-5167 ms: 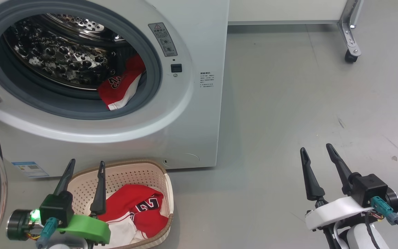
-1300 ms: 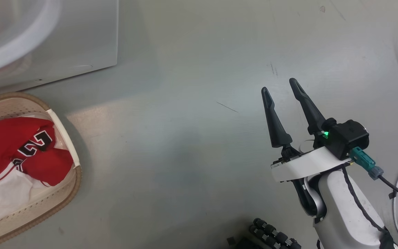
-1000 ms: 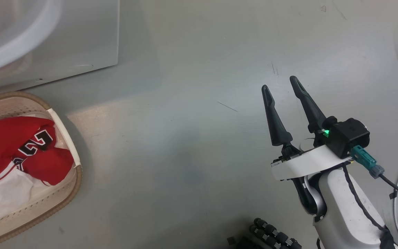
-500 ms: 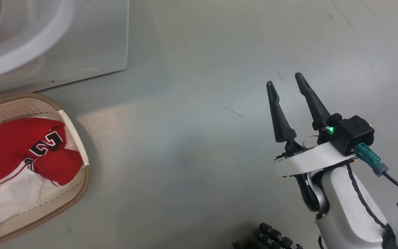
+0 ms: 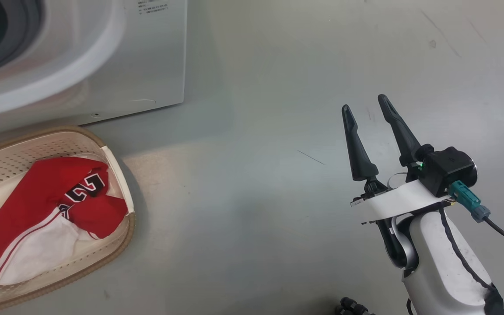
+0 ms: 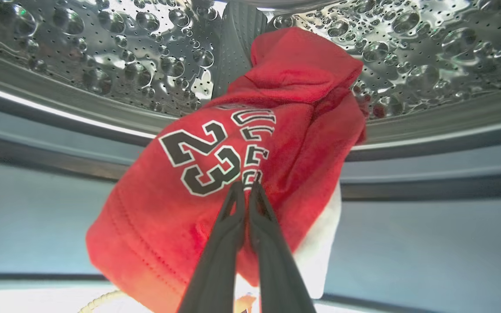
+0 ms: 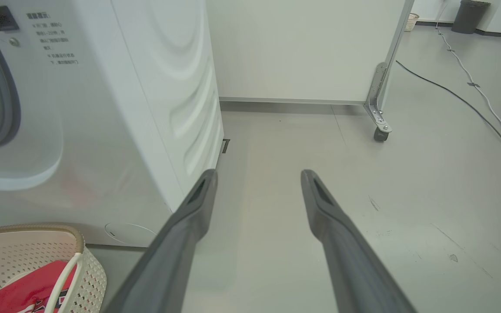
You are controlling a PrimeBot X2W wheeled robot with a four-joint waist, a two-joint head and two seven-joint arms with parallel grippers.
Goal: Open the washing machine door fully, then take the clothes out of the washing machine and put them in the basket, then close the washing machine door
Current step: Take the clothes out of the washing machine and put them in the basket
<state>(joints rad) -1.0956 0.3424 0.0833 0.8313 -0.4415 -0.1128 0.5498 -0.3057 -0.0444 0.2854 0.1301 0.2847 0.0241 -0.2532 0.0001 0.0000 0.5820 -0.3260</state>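
- Washer (image 5: 147, 65): white front-loader, standing on the grey floor (image 5: 256, 218) at the upper left of the head view.
- Drum (image 6: 102, 52): perforated steel, glinting across the top of the left wrist view, with a grey gasket (image 6: 37, 208) running below it.
- Jersey (image 6: 250, 152): red, with "23" in black and white and a white panel at its lower right. It is draping from the drum down over the gasket.
- Left hand (image 6: 245, 189): reaching into the washer with its fingers closed together, tips pressing on the red cloth just under the numerals. A fold is being pinched between them.
- Basket (image 5: 15, 148): cream, perforated, brown-rimmed, sitting on the floor just in front of the washer's base.
- Second jersey (image 5: 37, 197): red with a white panel and black-and-white numerals, lying crumpled inside the basket.
- Right hand (image 5: 364, 102): hovering over bare floor well to the right of the basket, fingers spread apart and gripping nothing.
- Partition foot (image 7: 381, 130): metal, on a castor, standing beyond the washer in the right wrist view.
- Cable (image 7: 463, 100): trailing across the floor to the right of the foot.
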